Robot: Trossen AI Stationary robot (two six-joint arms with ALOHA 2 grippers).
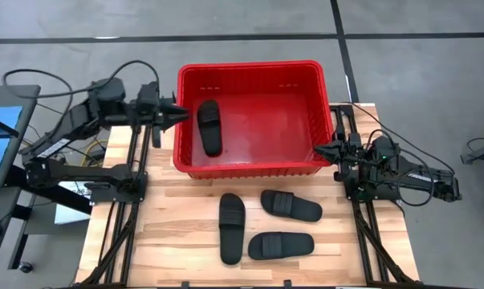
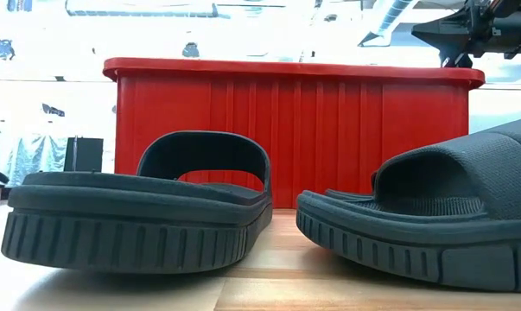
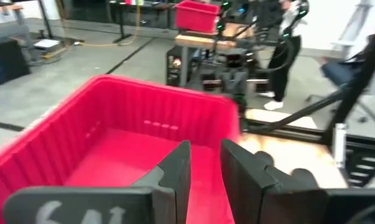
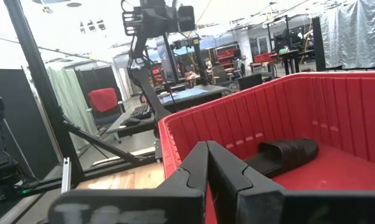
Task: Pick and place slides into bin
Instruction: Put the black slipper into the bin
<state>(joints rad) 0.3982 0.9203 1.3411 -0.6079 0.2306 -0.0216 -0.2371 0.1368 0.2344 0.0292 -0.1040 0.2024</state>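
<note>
Since the left gripper (image 1: pixel 184 116), jaws narrowly apart and empty, and the right gripper (image 1: pixel 318 150), jaws closed on nothing, both hover at the rim of the large red slotted plastic bin (image 1: pixel 318 88) holding one matte black rubbery slide (image 1: pixel 209 127), a reach toward the three black slides on the wooden table (image 1: pixel 169 241) risks clipping that rim.

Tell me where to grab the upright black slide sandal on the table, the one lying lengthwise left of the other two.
Grip the black rubbery slide sandal across its wide strap band, coming straight down from above. It lies flat, sole down, long axis pointing at the red plastic bin, so fingers would likely straddle its narrow width. The right gripper looks nearer.

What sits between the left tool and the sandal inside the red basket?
Only the basket's left wall and a strip of bare red floor. The high view shows the left tool at the rim, with the sandal lying just inside.
</note>
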